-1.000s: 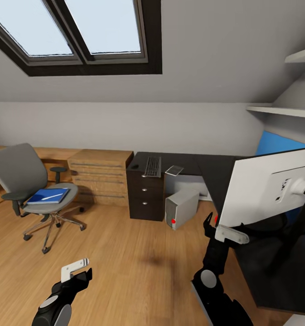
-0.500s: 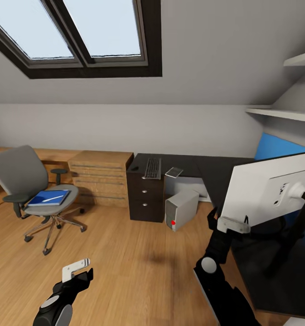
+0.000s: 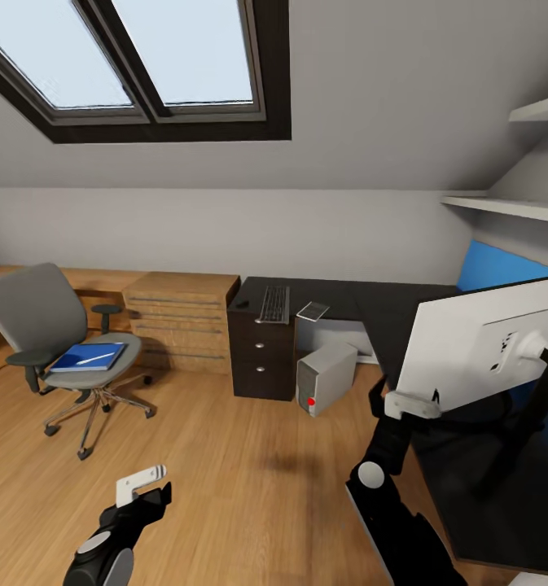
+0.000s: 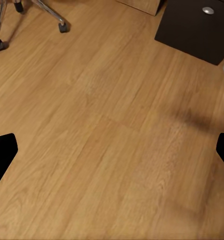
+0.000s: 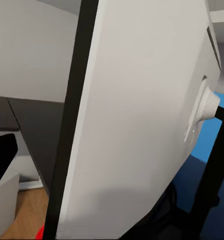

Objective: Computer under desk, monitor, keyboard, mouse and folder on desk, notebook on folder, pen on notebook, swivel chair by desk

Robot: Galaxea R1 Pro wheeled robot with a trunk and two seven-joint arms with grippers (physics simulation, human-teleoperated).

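So the step in hand looks like getting the monitor squared away on the desk. Going left to right:

The chair sits well away from the desk, with the folder flat on its seat and the pen lying on top of it.

The left gripper hangs low over bare wood floor, fingers spread, nothing in them.

On the far end of the desk, above the black drawers, are the mouse, the keyboard and just beside it the notebook. The drawers are all closed, so no idea what's inside. The computer stands on the floor under the desk, so that bit looks done.

The right gripper is up at the lower left corner of the monitor, whose white back faces us. Can't tell whether the fingers are pinching that edge or just beside it.

My take: move slowly and keep the screen upright. A grip on a corner turns it easily, so watch the base, which is hard to make out against the dark desk, and don't let go until it's flat.
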